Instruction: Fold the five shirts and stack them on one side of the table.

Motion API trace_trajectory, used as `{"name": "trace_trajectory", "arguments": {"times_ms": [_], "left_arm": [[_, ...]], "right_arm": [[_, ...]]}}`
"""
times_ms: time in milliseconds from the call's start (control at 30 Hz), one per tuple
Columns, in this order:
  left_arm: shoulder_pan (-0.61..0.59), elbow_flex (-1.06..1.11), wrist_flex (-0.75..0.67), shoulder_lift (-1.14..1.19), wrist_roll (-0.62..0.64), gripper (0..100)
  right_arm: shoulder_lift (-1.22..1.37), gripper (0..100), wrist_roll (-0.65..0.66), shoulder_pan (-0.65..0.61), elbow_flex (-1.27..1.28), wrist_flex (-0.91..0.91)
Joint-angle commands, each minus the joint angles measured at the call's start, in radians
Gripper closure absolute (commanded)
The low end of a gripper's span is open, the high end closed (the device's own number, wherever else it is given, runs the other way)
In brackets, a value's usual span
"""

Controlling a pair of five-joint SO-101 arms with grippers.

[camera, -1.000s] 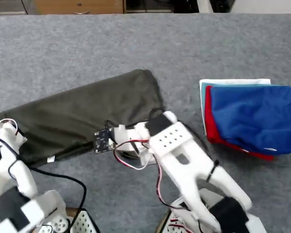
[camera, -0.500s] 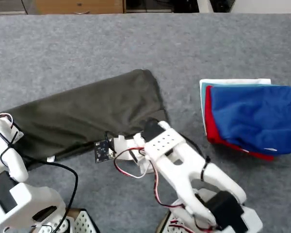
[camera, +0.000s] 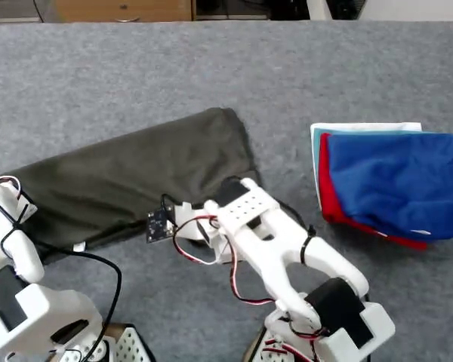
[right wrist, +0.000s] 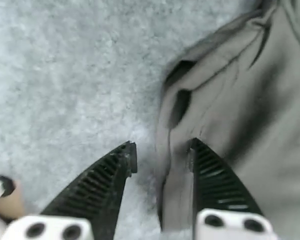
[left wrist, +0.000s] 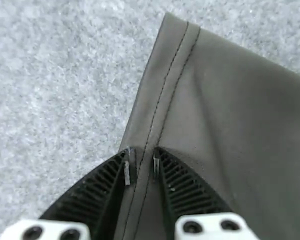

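Two white jointed robot arms stand at the near edge of the grey, carpet-like surface (camera: pixel 302 68), the left arm (camera: pixel 19 302) at the near left corner and the right arm (camera: pixel 287 253) near the middle.

The left hand (left wrist: pixel 140 164) has its black ribbed fingers (left wrist: pixel 106 182) drawn close together, clamped on the double-stitched hem of the dark olive-green cloth shirt (camera: pixel 136 177); the hem runs straight between the fingertips. In the high view this arm's wrist sits at the shirt's left end.

The right hand (right wrist: pixel 160 154) is spread apart. One finger (right wrist: pixel 110 175) rests over bare grey surface and the other over a rumpled, folded-over edge of the shirt, so the cloth edge lies between them without being pinched. From above, this arm bends over the shirt's near right corner.

The shirt itself lies flat as a long band, slanting from the near left up toward the middle of the surface.

Well apart to the right lies a stack of folded shirts (camera: pixel 370 181): a blue shirt (camera: pixel 400 185) on top, a red shirt (camera: pixel 326 196) showing under it, and pale teal and white edges (camera: pixel 362 128) beneath.

A wooden cabinet front (camera: pixel 121 9) lines the far side.
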Motion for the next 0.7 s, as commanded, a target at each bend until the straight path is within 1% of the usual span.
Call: {"name": "trace_trajectory", "arguments": {"times_ms": [0, 100, 167, 333, 467, 567, 667], "left_arm": [[-0.012, -0.046, 0.006, -0.007, 0.000, 92], [-0.012, -0.046, 0.006, -0.007, 0.000, 92], [-0.011, -0.044, 0.006, -0.007, 0.000, 92], [-0.011, -0.044, 0.006, -0.007, 0.000, 92], [-0.011, -0.044, 0.006, -0.007, 0.000, 92], [-0.011, -0.044, 0.006, -0.007, 0.000, 92], [-0.011, -0.044, 0.006, -0.007, 0.000, 92]], "right_arm": [[-0.047, 81.4, -0.014, 0.021, -0.077, 0.101], [-0.104, 81.4, -0.011, 0.022, -0.082, 0.127], [-0.110, 81.4, -0.009, 0.022, -0.068, 0.106], [0.004, 81.4, -0.011, 0.024, -0.008, -0.021], [0.136, 81.4, -0.014, 0.024, -0.013, -0.100], [0.170, 81.4, -0.014, 0.022, -0.050, -0.072], [0.171, 81.4, -0.014, 0.019, -0.039, -0.086]]}}
